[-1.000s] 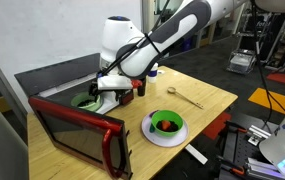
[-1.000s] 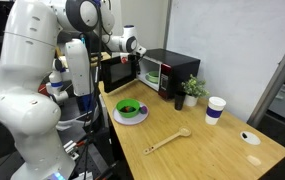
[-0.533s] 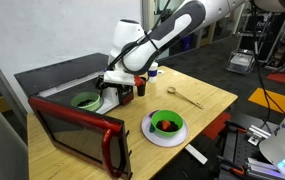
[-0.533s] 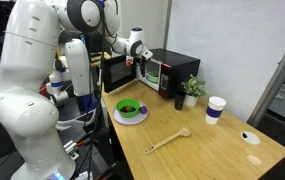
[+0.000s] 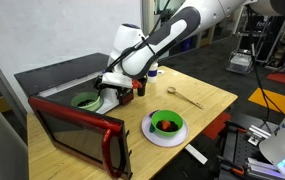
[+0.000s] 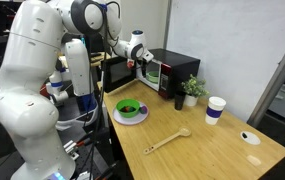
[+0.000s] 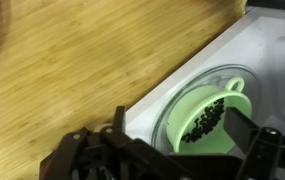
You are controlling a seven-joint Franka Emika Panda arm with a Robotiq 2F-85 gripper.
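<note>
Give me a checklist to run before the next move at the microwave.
1. Hand open: ok. The jaws are spread with nothing between them.
2. Door out of the way: ok. It stands wide open.
3. Bowl upright in the microwave: ok. It is green, holds dark contents and sits on the turntable.
4. Hand free of the bowl: ok. The hand is at the opening and looks apart from the bowl.
5. Finger clearance to the microwave's frame: cannot tell. The fingers themselves hide it in the wrist view.
6. Plated bowl and spoon clear of the arm: ok. Both lie apart from it on the table.
</note>
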